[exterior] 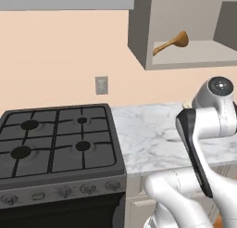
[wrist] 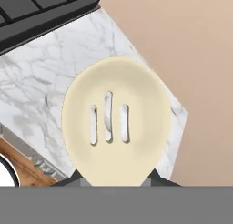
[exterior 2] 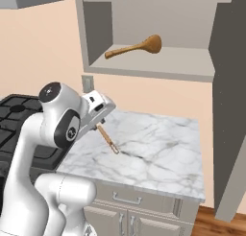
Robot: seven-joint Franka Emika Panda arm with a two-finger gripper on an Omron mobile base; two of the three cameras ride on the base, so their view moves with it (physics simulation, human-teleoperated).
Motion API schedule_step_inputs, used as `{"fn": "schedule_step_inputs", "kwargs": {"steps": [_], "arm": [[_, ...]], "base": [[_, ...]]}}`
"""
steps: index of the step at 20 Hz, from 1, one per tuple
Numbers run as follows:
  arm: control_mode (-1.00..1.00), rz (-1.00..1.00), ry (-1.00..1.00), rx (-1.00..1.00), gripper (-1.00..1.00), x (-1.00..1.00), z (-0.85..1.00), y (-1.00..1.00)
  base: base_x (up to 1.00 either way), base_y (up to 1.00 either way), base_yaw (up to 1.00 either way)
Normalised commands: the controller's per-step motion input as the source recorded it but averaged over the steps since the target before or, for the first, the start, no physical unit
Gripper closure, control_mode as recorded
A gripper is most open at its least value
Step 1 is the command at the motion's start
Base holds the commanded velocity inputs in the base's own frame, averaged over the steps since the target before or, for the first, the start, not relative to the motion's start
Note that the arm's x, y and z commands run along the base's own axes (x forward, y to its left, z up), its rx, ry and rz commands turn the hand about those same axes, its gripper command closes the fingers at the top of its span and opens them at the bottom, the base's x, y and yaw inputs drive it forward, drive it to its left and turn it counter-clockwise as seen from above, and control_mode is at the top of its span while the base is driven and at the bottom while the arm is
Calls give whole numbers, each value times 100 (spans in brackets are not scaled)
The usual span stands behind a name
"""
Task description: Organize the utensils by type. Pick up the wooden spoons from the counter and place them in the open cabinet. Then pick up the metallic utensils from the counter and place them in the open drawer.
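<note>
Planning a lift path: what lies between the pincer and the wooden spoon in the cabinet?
Right base view: only bare wall and the cabinet shelf edge separate the pincer, shut on a cream slotted spoon, from the wooden spoon.

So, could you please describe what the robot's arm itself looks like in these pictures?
The arm is glossy white with rounded, tubular links. Its joints carry dark grey to black collars, and one joint ends in a shiny dark round cap. A black band runs along one link. The hand block is white with small dark details. No cables are visible.
</note>
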Motion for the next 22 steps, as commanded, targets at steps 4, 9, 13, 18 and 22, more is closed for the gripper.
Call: {"fn": "schedule_step_inputs", "kwargs": {"steps": [4,9,13,18,22], "arm": [[-100,-10,12,-5,100,1,7,-44],[-100,-2,1,-11,100,6,19,-35],[-100,0,0,-15,100,22,31,-24],[-100,0,1,-12,100,21,56,-23],[-100,8,-1,-1,100,2,86,-28]], "base": [[0,0,0],[0,0,0],[0,0,0],[0,0,0],[0,0,0]]}}
